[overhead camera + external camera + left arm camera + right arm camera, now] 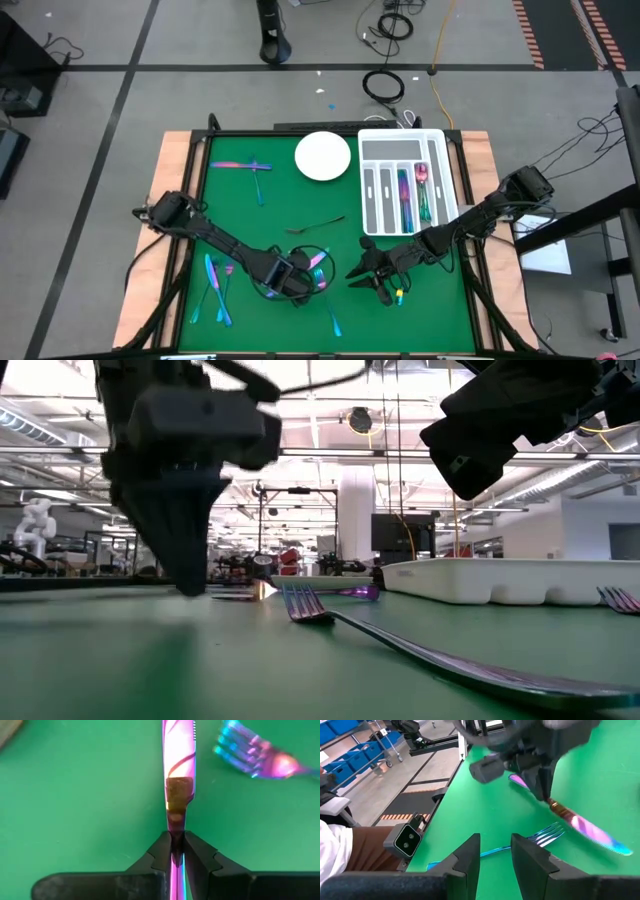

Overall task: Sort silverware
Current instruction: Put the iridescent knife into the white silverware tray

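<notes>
Left wrist view is showing the left claw clenching on a knife, whose long axis is running straight ahead from the claw over the green table. Beside the knife, a fork is lying. Farther off, the right claw is waiting, parted and empty, nearer the white tray.

Left arm reaches low across to table centre, left gripper pinched tight. Right arm stretches in opposite; right gripper held partly open.
</notes>
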You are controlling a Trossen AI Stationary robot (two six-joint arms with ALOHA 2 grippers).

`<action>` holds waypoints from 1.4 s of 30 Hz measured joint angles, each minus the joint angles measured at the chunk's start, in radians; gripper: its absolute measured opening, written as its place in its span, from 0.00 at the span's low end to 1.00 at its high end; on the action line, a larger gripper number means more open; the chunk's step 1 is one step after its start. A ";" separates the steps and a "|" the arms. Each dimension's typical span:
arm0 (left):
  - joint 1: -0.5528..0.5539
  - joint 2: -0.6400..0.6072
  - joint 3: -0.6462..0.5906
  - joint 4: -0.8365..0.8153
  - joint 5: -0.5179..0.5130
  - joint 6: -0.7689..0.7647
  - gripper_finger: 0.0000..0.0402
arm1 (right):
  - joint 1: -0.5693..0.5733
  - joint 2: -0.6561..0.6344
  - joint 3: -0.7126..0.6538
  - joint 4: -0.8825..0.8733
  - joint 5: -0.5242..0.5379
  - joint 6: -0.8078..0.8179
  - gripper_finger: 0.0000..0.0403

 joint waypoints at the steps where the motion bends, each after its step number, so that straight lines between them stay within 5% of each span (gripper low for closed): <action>1: 0.000 -0.011 0.001 -0.006 -0.012 0.000 0.10 | 0.000 0.000 0.000 0.000 0.000 0.000 0.25; 5: 0.000 -0.050 0.001 -0.020 -0.054 0.000 0.10 | 0.000 0.000 0.000 0.000 0.025 0.019 0.25; 13: 0.000 -0.123 0.002 0.002 -0.241 -0.001 0.11 | -0.019 0.000 0.000 -0.055 0.335 0.349 0.25; 25: 0.024 -0.132 0.003 0.163 -0.566 0.062 0.11 | -0.078 -0.001 -0.001 0.191 0.417 0.347 0.26; 35: 0.064 -0.133 0.003 0.239 -0.624 0.150 0.11 | -0.094 -0.001 0.000 0.191 0.421 0.307 0.50; 42: 0.069 -0.133 0.003 0.234 -0.628 0.151 0.11 | -0.092 -0.001 0.000 0.126 0.549 0.306 0.56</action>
